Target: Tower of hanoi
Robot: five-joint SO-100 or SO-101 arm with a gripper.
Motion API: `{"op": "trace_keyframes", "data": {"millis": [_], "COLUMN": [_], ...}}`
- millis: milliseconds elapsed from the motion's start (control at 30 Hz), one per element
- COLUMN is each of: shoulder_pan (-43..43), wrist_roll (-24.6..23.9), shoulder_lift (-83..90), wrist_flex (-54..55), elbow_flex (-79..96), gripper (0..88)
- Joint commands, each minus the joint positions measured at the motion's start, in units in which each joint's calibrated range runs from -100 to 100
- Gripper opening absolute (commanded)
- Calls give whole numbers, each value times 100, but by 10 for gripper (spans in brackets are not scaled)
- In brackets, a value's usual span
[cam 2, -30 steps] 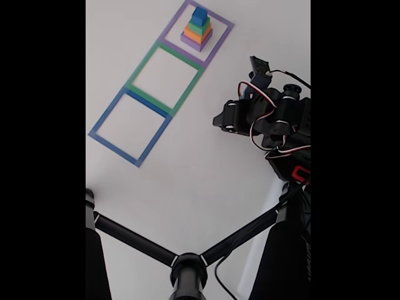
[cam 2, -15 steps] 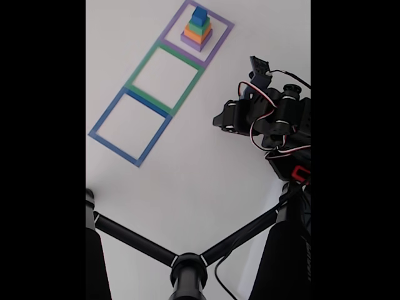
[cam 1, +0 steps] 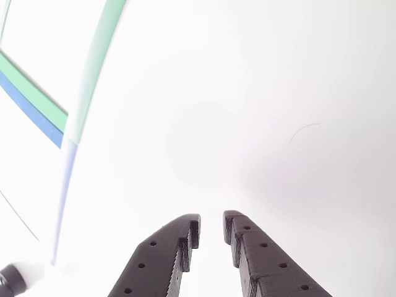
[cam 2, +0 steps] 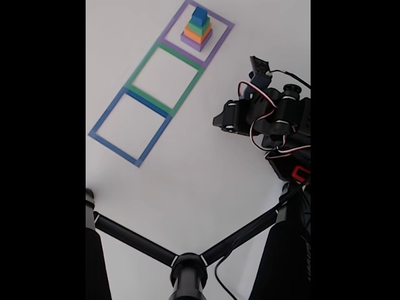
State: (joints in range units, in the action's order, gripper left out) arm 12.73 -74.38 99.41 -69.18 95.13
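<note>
The tower of hanoi [cam 2: 197, 30] stands stacked at the top of the fixed view: a purple block [cam 2: 195, 42] at the bottom, then orange [cam 2: 197, 34], green [cam 2: 199, 27] and a blue cube [cam 2: 200, 15] on top. It sits inside the purple square outline [cam 2: 218, 45]. The arm [cam 2: 269, 115] is folded at the right, well away from the stack. In the other view my gripper [cam 1: 211, 219] enters from the bottom edge. Its two black fingers [cam 1: 167, 253] stand a narrow gap apart over bare white table, with nothing between them.
A green square outline [cam 2: 143, 64] and a blue one [cam 2: 107, 112] lie in a row below the purple one. Strips of green tape [cam 1: 93, 68] and blue tape [cam 1: 28, 108] show left of the gripper. A black stand [cam 2: 187, 272] with spread legs crosses the bottom.
</note>
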Motion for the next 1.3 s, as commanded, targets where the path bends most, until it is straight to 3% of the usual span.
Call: {"op": "trace_keyframes", "data": {"millis": [0,100,200,433,567,967,1267], "shoulder_pan": [2,21,309,529,482,-75,-36], "wrist_roll": [110,160,532,583,1242,2307,3930], "shoulder_lift": [43,43,43,51,-248,-2016,-3760], "wrist_flex": [-215,-215,-224,-215,197,2449,2991], "elbow_flex": [-58,-58,-58,-58,-58,-294,-2394], "gripper": [1,1,1,0,0,0,0]}}
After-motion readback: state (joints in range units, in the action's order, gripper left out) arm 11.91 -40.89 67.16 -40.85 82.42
